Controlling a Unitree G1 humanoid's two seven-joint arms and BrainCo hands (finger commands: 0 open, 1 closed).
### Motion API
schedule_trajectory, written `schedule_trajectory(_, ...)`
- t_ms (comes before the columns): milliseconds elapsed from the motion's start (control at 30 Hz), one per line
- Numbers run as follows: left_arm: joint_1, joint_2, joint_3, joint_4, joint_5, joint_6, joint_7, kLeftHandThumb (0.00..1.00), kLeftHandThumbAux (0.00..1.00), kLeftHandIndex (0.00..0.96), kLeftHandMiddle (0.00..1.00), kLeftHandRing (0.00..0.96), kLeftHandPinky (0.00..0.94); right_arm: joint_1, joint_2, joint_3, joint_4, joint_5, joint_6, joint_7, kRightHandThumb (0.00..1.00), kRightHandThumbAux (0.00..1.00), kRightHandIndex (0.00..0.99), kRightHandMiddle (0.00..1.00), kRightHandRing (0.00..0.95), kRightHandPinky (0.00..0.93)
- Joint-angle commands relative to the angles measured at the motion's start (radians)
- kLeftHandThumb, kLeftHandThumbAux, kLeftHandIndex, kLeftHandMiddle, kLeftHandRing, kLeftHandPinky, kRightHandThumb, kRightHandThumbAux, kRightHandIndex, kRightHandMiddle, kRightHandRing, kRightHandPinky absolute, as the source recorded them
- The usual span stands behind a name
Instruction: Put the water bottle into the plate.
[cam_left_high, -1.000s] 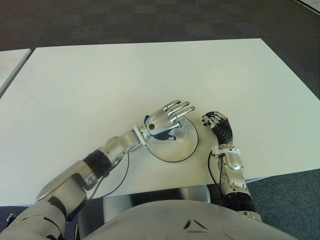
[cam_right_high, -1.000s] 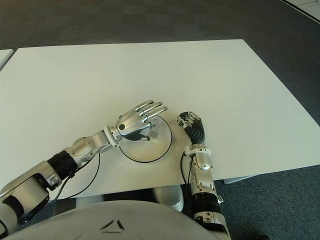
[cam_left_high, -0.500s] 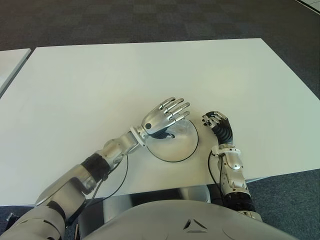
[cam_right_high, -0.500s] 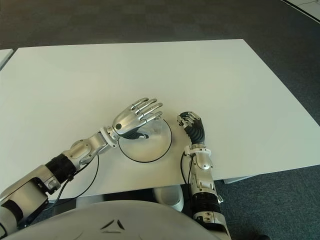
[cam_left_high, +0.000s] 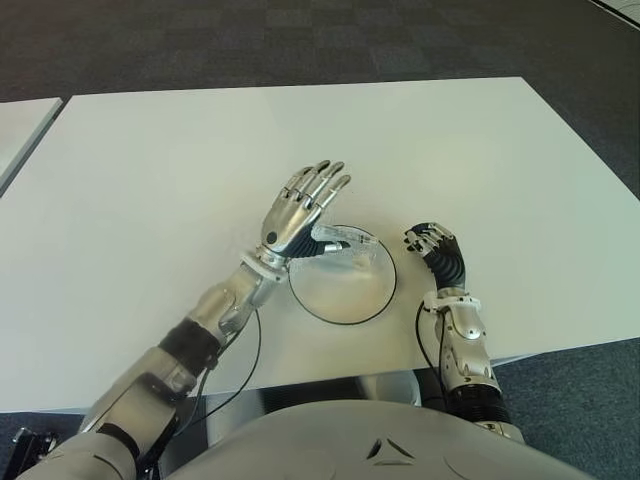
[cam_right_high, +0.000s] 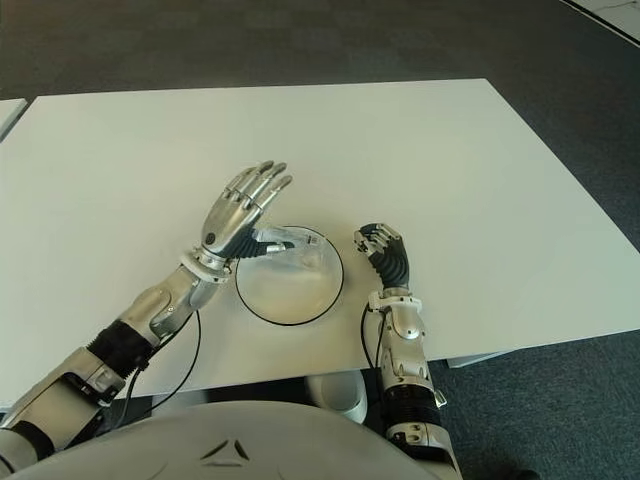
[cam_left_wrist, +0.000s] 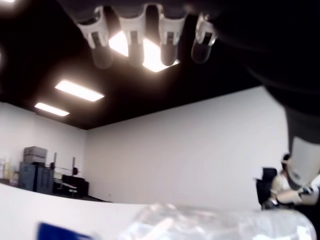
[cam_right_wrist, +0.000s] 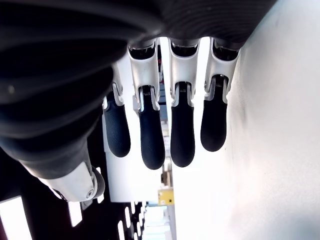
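Observation:
A clear water bottle (cam_left_high: 350, 243) lies on its side in the round plate (cam_left_high: 340, 320), toward the plate's far edge. My left hand (cam_left_high: 302, 205) is raised just left of the bottle, fingers spread and pointing away from me, holding nothing. In the left wrist view the fingertips (cam_left_wrist: 135, 47) hang well apart from the bottle (cam_left_wrist: 215, 225) below them, whose blue cap (cam_left_wrist: 60, 232) shows at one end. My right hand (cam_left_high: 432, 243) shows to the right of the plate with its fingers (cam_right_wrist: 152, 135) curled, holding nothing.
The white table (cam_left_high: 200, 150) spreads wide beyond the plate. Its front edge (cam_left_high: 560, 345) runs close behind my right wrist. A black cable (cam_left_high: 245, 355) trails along my left forearm. Dark carpet (cam_left_high: 300, 40) lies past the far edge.
My left hand has lifted off the bottle and swung up and to the left, its fingers straightening. The bottle stays lying in the plate. The right hand has not moved.

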Motion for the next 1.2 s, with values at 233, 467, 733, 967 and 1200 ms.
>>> schedule_trajectory(233,0.12,-0.067,0.148,-0.058,-0.259,-0.104,-0.047,0.157,0.543,0.0,0.0,0.0,0.0,0.026,0.003,-0.002,0.033,0.004,0.044,0.0,0.713,0.725,0.429,0.498,0.487,0.506)
schedule_trajectory(467,0.172,-0.103,0.218,-0.099,-0.335,-0.108,-0.089,0.161,0.547,0.0,0.0,0.0,0.0,0.023,0.0,-0.003,0.038,0.009,0.04,0.008,0.712,0.725,0.429,0.5,0.491,0.511)
schedule_trajectory(733,0.217,-0.134,0.28,-0.098,-0.385,-0.132,-0.103,0.154,0.554,0.0,0.0,0.0,0.0,0.02,-0.003,-0.002,0.041,0.002,0.035,0.003,0.712,0.725,0.429,0.499,0.489,0.508)
schedule_trajectory(967,0.302,-0.221,0.382,-0.118,-0.578,-0.135,-0.146,0.141,0.567,0.0,0.0,0.0,0.0,0.012,-0.008,0.001,0.048,-0.008,0.038,0.0,0.712,0.725,0.429,0.498,0.489,0.505)
schedule_trajectory(1200,0.396,-0.284,0.488,-0.155,-0.794,-0.114,-0.256,0.118,0.588,0.0,0.0,0.0,0.0,0.006,-0.011,-0.003,0.062,0.0,0.039,0.004,0.712,0.725,0.429,0.494,0.482,0.49)
